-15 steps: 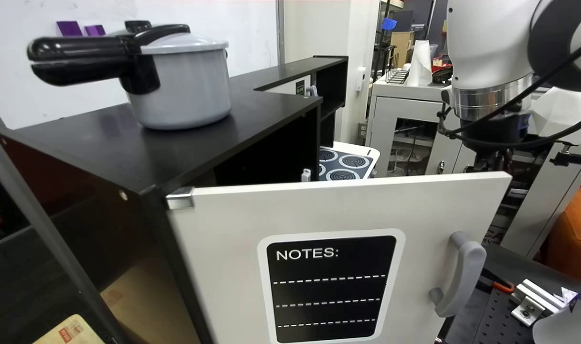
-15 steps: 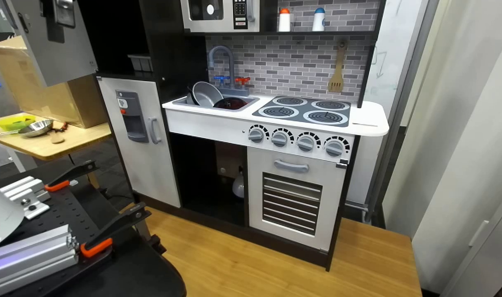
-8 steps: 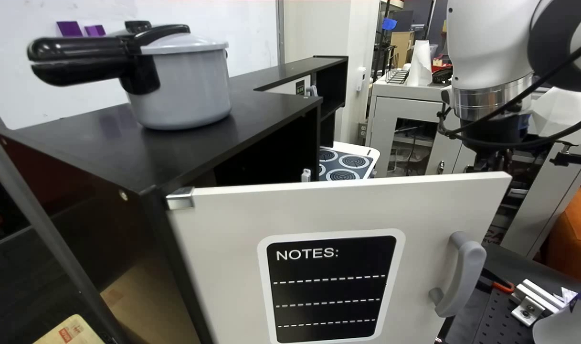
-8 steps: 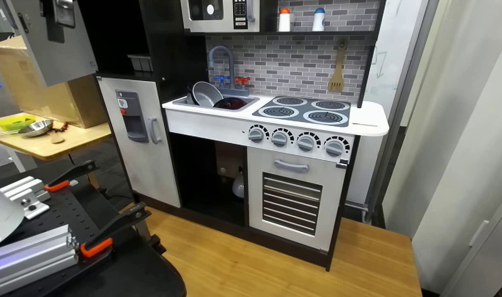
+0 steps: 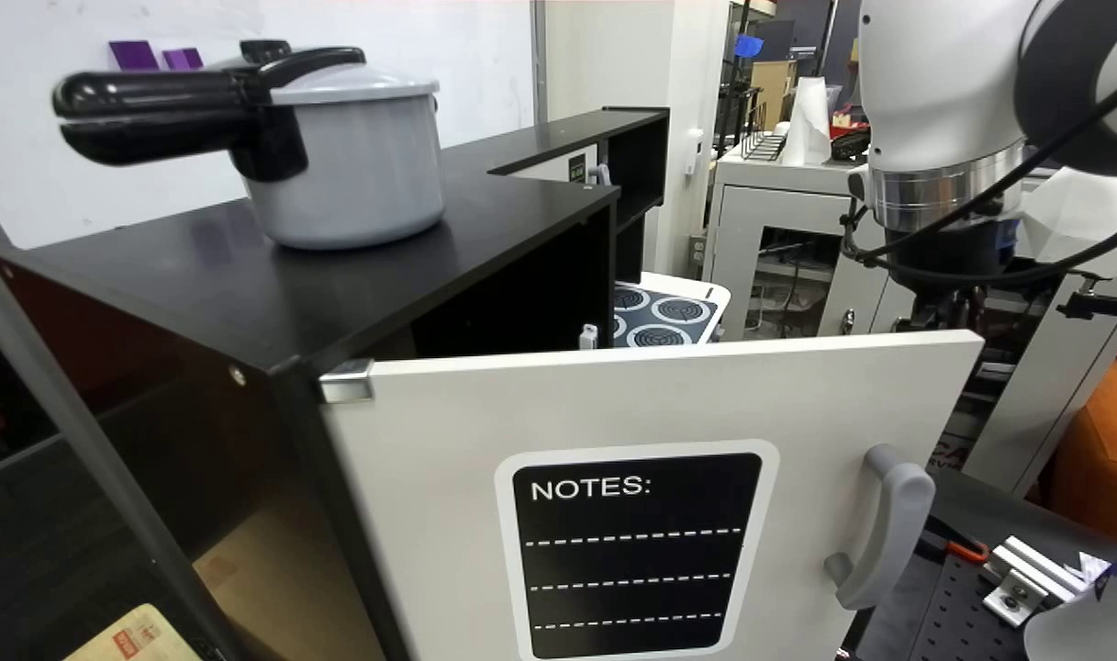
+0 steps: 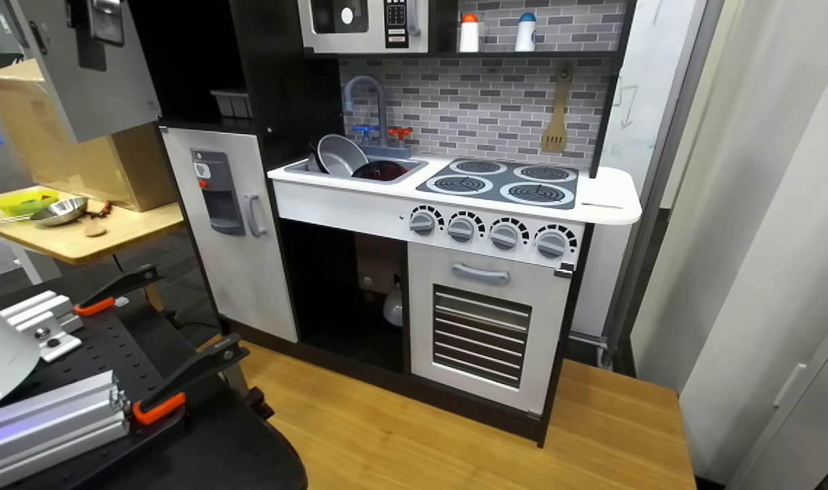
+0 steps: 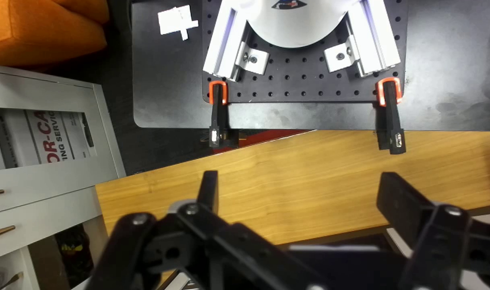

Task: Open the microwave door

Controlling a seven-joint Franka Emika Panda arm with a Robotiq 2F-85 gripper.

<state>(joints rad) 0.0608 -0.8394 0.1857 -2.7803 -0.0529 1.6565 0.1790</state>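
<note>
Microwave [image 6: 376, 27], its door [image 6: 345, 42] closed, set high in a play kitchen [image 6: 291, 75] in an exterior view, beside two white containers [image 6: 526, 37]; below, white worktop [image 6: 611, 194] with burners [image 6: 536, 194]. Wrist view: end effector [image 7: 299, 191], fingers [image 7: 207, 191] widely parted, holding nothing, above a wooden surface [image 7: 305, 173].

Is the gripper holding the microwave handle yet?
No, in the wrist view the gripper stands wide open with nothing held between its fingers.

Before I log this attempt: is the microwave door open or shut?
Shut: in an exterior view, the microwave door sits flat against the black cabinet, no gap showing.
</note>
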